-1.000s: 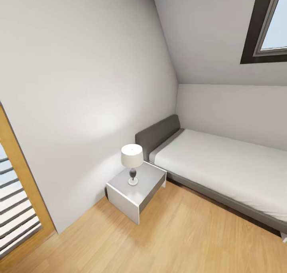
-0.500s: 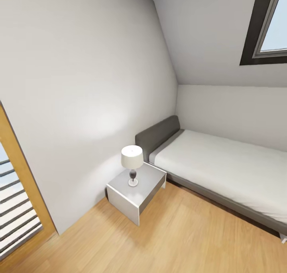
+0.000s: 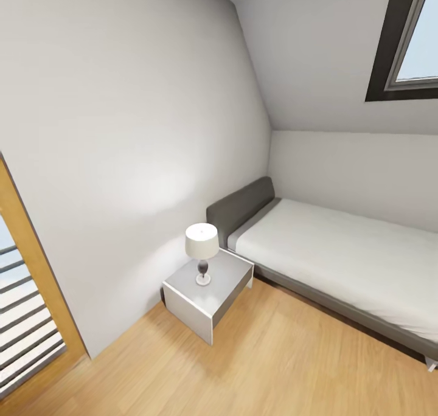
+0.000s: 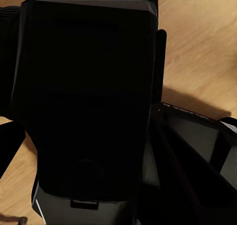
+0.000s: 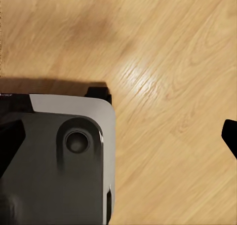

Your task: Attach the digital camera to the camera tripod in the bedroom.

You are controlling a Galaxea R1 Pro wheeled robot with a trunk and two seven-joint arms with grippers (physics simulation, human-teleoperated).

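Beside grey-framed bed w/ white mattress (image 3: 340,258), small white nightstand (image 3: 207,294) w/ lamp (image 3: 202,249); attaching probably not begun; gripper states can't tell.

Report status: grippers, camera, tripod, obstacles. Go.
Gripper state: cannot tell from wrist views. In the bedroom: bed, nightstand with lamp. Wood floor ahead.

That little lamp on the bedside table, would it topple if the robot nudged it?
Probably. The lamp has a wide white shade above a narrow dark stem and a small round foot, so it looks top-heavy. It stands upright near the middle of the nightstand, so a light nudge might only slide it.
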